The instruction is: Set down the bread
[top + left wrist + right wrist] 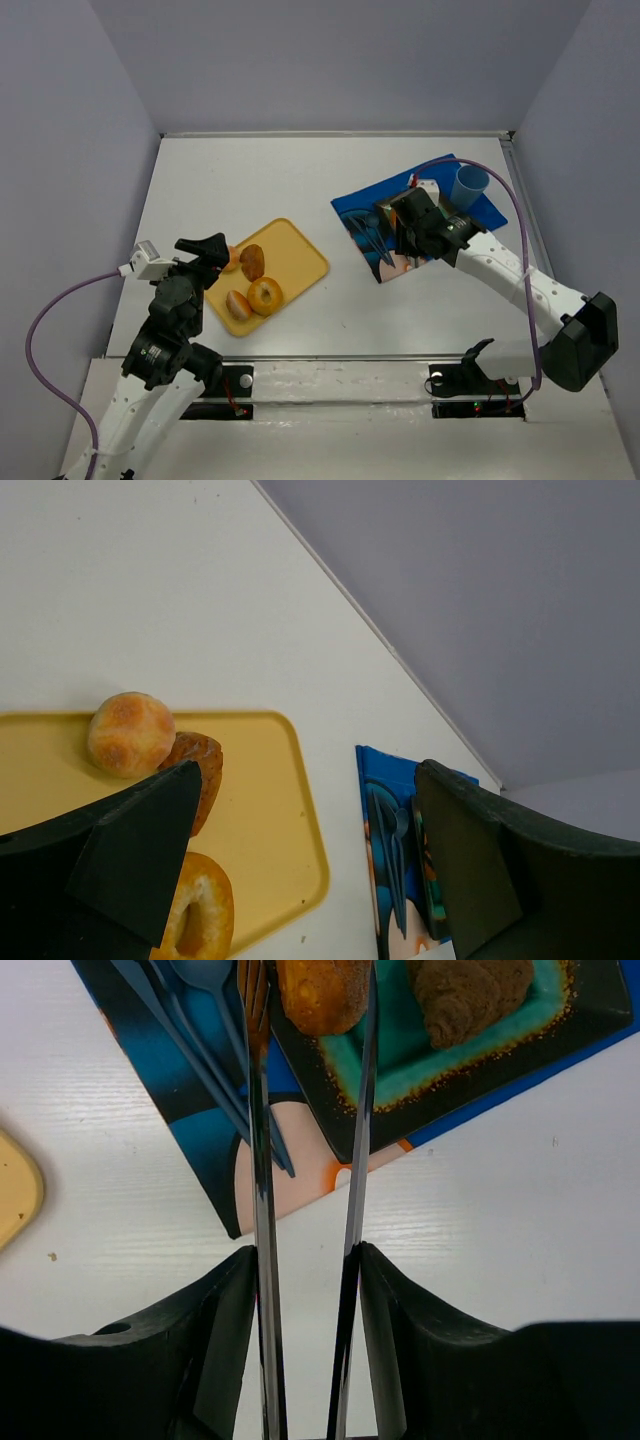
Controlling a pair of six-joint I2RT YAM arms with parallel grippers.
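Observation:
My right gripper (305, 1280) is shut on a pair of metal tongs (258, 1160). The tong tips flank an orange-brown bread (320, 995) at the left part of a black-rimmed teal plate (400, 1070); I cannot tell whether it rests on the plate. A dark brown bread (470, 995) lies on the plate beside it. In the top view this gripper (415, 225) covers the plate. My left gripper (300, 860) is open and empty above the yellow tray (298, 255), which holds a bagel (265, 294) and three other breads, one of them a round bun (130, 733).
The plate sits on a blue placemat (360, 205) with blue cutlery (200, 1020) at its left. A blue cup (468, 185) stands at the mat's far right corner. Walls close the table at back and sides.

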